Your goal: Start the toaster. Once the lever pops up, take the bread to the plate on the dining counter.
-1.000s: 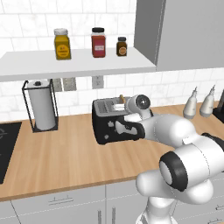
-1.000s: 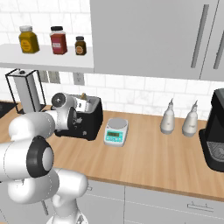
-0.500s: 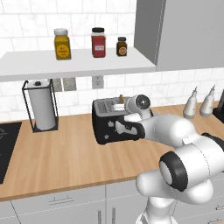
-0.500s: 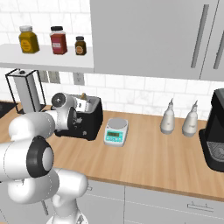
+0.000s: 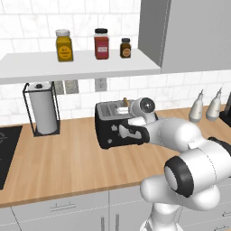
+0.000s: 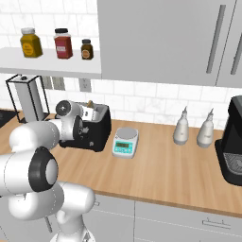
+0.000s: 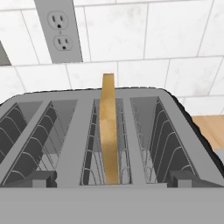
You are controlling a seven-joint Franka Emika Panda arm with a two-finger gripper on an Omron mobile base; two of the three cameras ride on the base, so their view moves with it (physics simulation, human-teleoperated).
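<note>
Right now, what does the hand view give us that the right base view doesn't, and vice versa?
Hand view alone: the toaster's wire slot racks from above, with the bread standing edge-on in a middle slot, poking above the top.

Right base view alone: the scale beside the toaster, two bottles, the coffee machine, and three jars on the shelf.

Both: the toaster against the tiled wall, and a wall outlet.
</note>
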